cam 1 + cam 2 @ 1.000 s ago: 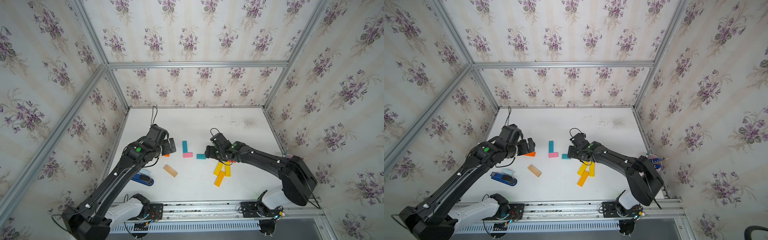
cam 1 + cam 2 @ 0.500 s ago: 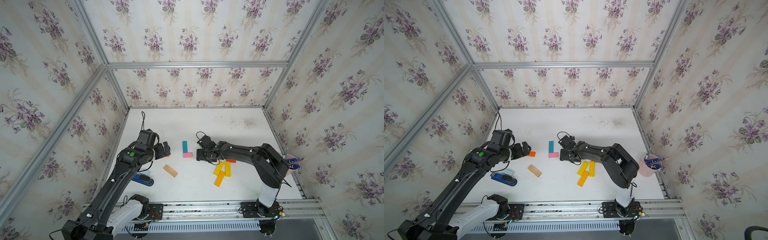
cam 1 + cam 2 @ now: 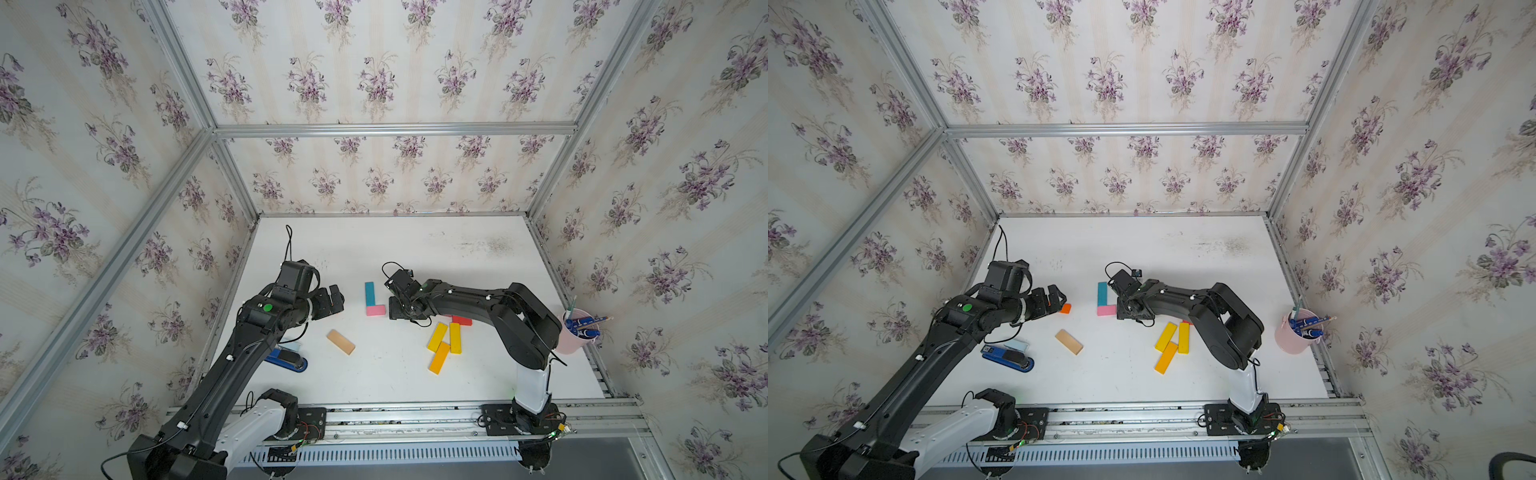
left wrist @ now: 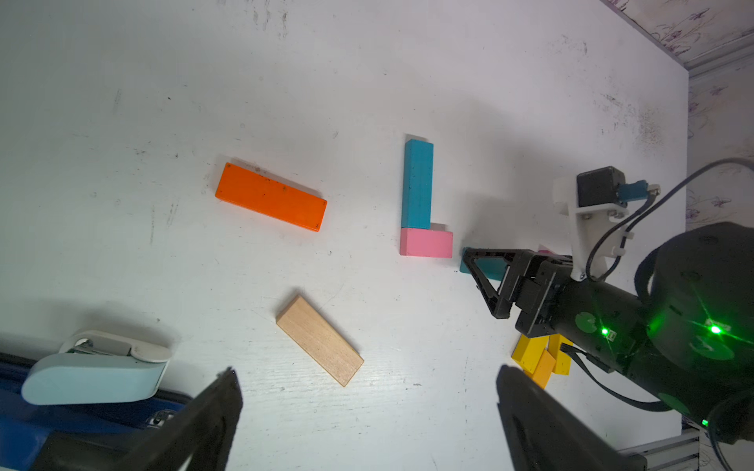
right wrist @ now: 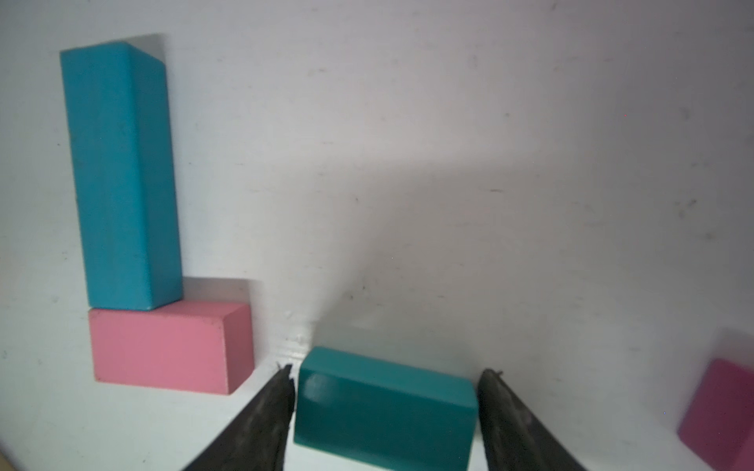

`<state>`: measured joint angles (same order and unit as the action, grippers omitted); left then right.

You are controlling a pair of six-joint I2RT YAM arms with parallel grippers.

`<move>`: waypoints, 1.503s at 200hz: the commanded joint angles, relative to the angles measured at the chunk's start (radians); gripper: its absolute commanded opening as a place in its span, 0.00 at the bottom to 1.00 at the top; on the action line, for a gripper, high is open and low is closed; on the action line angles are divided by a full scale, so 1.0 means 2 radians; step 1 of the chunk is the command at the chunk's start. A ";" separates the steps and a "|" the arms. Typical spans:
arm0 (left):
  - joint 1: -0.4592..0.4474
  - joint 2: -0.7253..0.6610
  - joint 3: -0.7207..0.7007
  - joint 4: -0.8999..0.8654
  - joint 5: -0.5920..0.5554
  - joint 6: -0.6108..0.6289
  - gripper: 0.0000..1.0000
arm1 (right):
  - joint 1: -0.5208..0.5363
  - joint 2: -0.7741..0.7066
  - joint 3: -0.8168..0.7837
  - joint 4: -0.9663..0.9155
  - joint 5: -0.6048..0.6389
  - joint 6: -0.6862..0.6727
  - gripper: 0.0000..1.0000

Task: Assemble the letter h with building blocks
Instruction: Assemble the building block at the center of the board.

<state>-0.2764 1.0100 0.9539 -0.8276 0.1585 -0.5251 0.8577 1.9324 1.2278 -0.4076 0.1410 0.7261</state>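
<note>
Short dark-teal painted wooden block (image 5: pixel 383 407) lies flat on white table (image 5: pixel 489 163), just beside short pink wooden block (image 5: pixel 163 346) abutting long teal wooden bar (image 5: pixel 122 175). Right gripper (image 5: pixel 385 379) jaws bracket its ends; grip unclear. Left gripper (image 4: pixel 367 391) wide, empty.

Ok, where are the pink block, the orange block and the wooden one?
pink block (image 4: pixel 426 243): left wrist view, top face centre.
orange block (image 4: pixel 271 197): left wrist view, top face centre.
tan wooden block (image 4: pixel 320 340): left wrist view, top face centre.
</note>
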 commanded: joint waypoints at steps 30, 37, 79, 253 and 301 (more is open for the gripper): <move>0.003 0.004 -0.003 0.009 0.004 0.006 1.00 | 0.001 0.014 0.019 -0.028 0.004 0.002 0.67; 0.003 0.005 -0.004 0.010 0.004 0.007 1.00 | 0.000 0.019 0.026 -0.030 0.005 0.001 0.67; 0.007 0.010 -0.006 0.010 0.004 0.011 1.00 | 0.000 0.040 0.057 -0.042 0.017 0.000 0.67; 0.008 0.024 -0.015 0.027 0.035 0.006 1.00 | -0.050 -0.024 0.010 0.008 -0.034 0.055 0.70; 0.008 0.024 -0.028 0.035 0.040 0.005 1.00 | -0.049 -0.026 -0.006 0.029 -0.055 0.063 0.62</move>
<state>-0.2604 1.0599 0.9077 -0.7948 0.2276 -0.5148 0.7589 1.8893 1.2186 -0.3721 0.0521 0.8368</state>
